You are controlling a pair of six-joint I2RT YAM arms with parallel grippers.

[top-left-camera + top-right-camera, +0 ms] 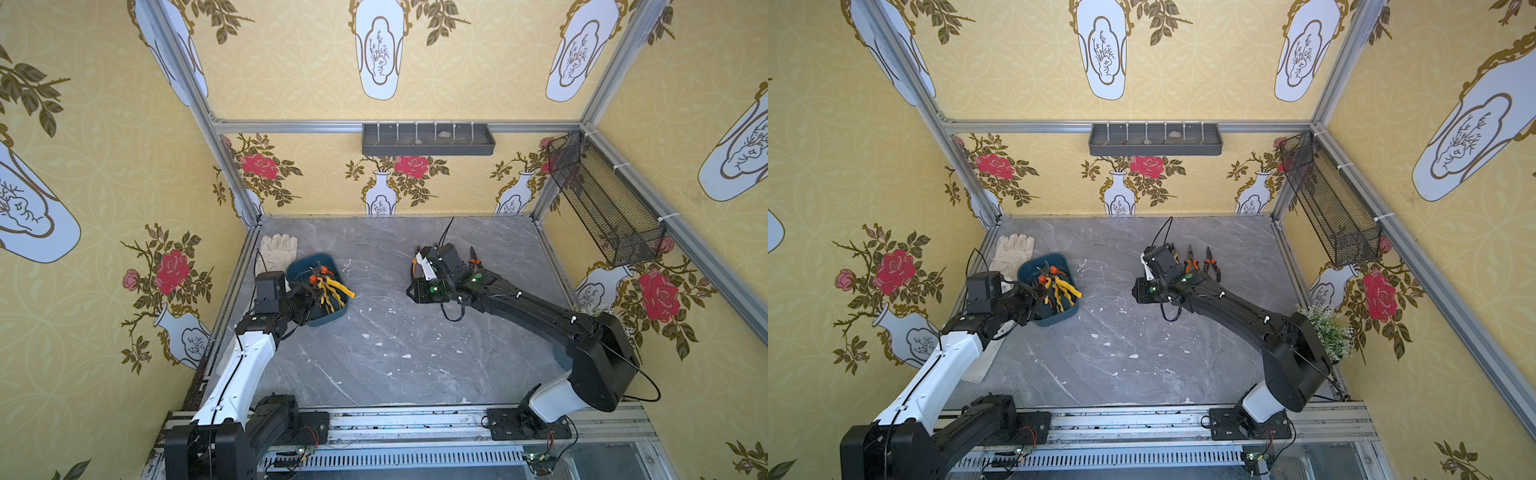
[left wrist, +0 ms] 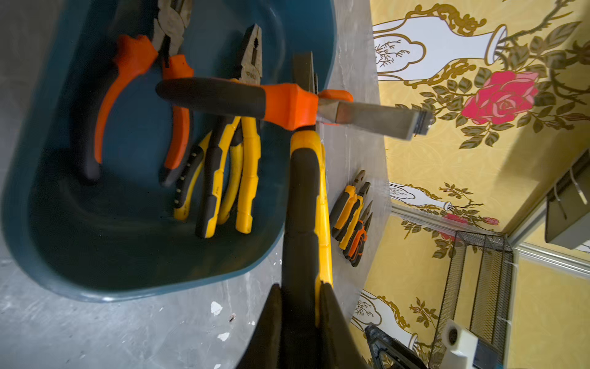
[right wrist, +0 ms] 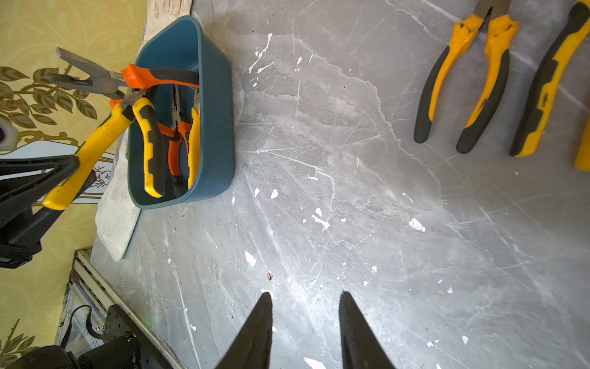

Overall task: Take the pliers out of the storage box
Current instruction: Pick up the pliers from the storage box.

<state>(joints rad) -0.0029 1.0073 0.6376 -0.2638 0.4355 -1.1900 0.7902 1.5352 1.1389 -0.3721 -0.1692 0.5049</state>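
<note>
The left end effector (image 2: 300, 287) was clenched on the yellow-handled pliers (image 2: 308, 191), held above the storage box (image 2: 134, 289) with orange-handled pliers (image 2: 282, 102) apparently snagged across them, so the lift-out likely next needed untangling, while the right end effector (image 3: 306, 300) hung released over the surface (image 3: 351, 191).

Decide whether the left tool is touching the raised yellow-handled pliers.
Touching. The left wrist view shows the left tool shut on the raised yellow-handled pliers, both fingers pressed against one handle.
</note>
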